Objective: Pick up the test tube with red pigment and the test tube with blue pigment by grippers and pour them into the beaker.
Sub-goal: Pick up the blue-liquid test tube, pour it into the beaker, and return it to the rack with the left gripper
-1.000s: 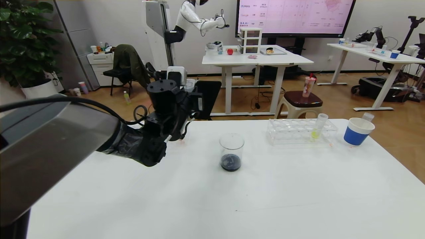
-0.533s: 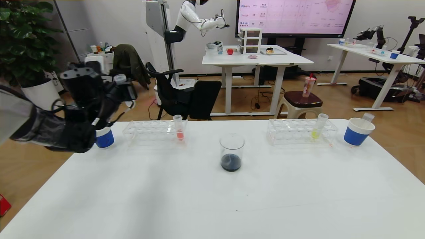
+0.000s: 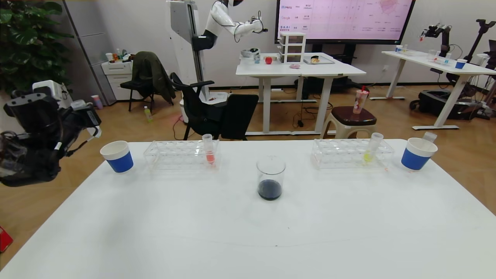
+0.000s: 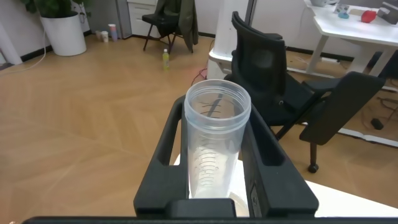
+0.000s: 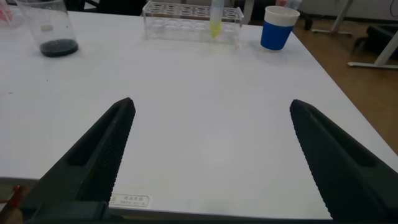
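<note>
The beaker (image 3: pixel 270 174) stands mid-table with dark liquid in its bottom; it also shows in the right wrist view (image 5: pixel 50 28). My left gripper (image 3: pixel 86 113) is off the table's left edge, left of and above a blue paper cup (image 3: pixel 117 157). It is shut on an empty clear test tube (image 4: pixel 214 143), held upright. No tube of blue liquid is in view. My right gripper (image 5: pixel 212 106) is open and empty, low over the table's near right part, out of the head view.
A clear rack (image 3: pixel 180 154) at back left holds a salmon-orange tube (image 3: pixel 209 152). A second rack (image 3: pixel 350 153) at back right holds a yellow-green tube (image 3: pixel 370 149). A blue cup (image 3: pixel 416 154) at far right holds an empty clear tube (image 3: pixel 428 136).
My left arm has swung left with the empty tube, from over the table's back middle, past the left rack and cup, to beyond the table's left edge.
</note>
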